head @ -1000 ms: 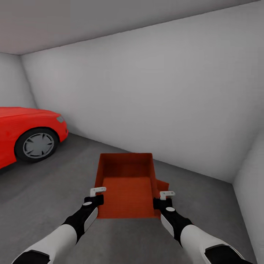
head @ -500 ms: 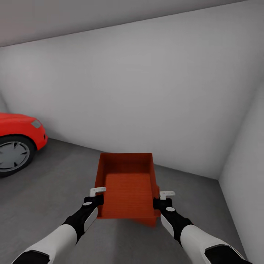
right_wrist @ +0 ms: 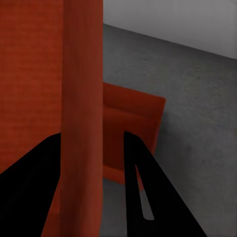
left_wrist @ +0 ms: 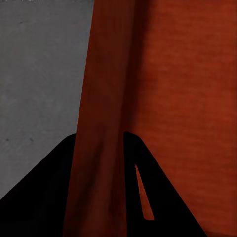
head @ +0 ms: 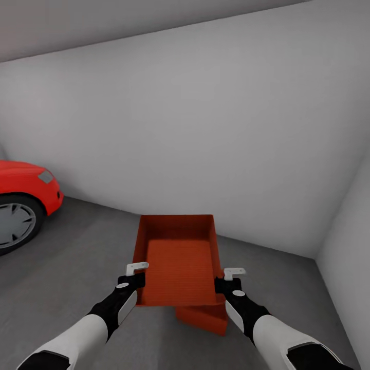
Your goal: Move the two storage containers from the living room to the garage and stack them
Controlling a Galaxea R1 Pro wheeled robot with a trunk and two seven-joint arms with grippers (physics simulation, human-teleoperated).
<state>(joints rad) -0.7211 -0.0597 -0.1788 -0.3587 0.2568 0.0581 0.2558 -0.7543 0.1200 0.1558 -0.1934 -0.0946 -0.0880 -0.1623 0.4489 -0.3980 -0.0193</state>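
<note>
Grey speckled concrete floor [head: 67, 288] runs to plain white walls [head: 205, 133]. Above it, an open orange-red rectangular bin [head: 177, 262] hangs level, the left gripper [head: 134, 273] clamped on its left wall, the right gripper [head: 229, 277] on its right. A second matching bin [head: 203, 316] sits below, toward the right wall. A red car [head: 23, 200] stands at left.

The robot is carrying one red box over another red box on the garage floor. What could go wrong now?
1. The carried container sits only partly over the lower container, which pokes out on the right; set down now, it might land crooked or slide off.
2. The left gripper and right gripper pinch only its thin side walls, so it might slip or tilt.
</note>
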